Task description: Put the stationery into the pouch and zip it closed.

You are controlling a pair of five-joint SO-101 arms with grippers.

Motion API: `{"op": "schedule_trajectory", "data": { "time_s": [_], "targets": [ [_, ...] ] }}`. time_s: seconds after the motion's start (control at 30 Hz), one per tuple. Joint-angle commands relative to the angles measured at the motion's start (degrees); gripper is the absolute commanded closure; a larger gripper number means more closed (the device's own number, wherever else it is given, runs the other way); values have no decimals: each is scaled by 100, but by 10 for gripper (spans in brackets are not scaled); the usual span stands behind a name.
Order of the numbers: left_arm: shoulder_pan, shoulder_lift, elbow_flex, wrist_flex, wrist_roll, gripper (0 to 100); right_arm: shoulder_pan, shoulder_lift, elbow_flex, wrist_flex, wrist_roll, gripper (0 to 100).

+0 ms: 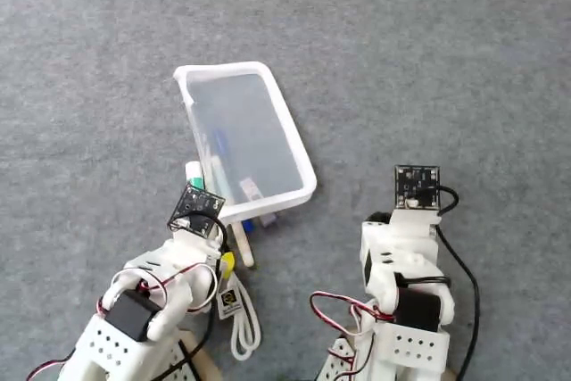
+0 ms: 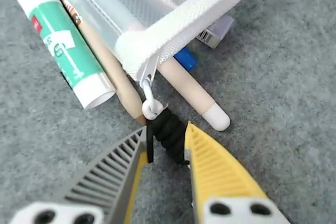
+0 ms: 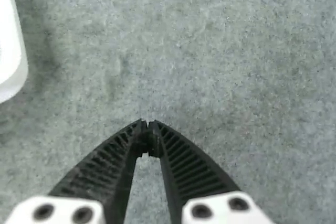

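Left tool [image 2: 167, 136] was clamped on the black zipper pull [image 2: 168, 123] at the pouch [image 2: 210, 3] corner just ahead of it — glue stick [image 2: 60, 45] and pencil [image 2: 191, 90] lay outside it, so packing and zipping were judged unfinished — right tool [image 3: 148, 132] pinched shut, empty, over the counter [image 3: 236, 51].

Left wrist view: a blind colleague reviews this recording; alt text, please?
The left gripper, one finger grey and one yellow, is closed on the black zipper pull at the corner of a translucent mesh pouch. A green-labelled glue stick and two wooden sticks lie beside that corner, on grey cloth.
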Motion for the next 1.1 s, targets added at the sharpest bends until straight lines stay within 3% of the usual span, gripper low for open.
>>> {"op": "schedule_trajectory", "data": {
  "time_s": [0.0, 0.13, 0.33, 0.43, 0.53, 0.63, 0.83, 1.07],
  "targets": [
    [356, 0, -514, 220, 70, 818, -343, -488, 66, 35, -26, 984],
    [558, 44, -743, 492, 492, 660, -835, -488, 57, 35, -35, 984],
    [374, 0, -1130, 457, 484, 643, -1451, -488, 57, -18, 18, 983],
    [-268, 0, -1780, 457, 475, 643, -2576, -488, 57, -18, 404, 960],
    [-1262, 26, -2114, 501, 369, 642, -3455, -444, 57, -132, 475, 862],
    [-2281, 9, -1727, 519, -18, 642, -3754, -444, 57, -308, 466, 815],
    [-3758, 9, -145, 404, -211, 642, -4554, -426, 22, -308, 9, 854],
    [-4145, 44, -40, 325, 70, 646, -4527, 1138, -646, -554, -88, 855]
  ]
}}
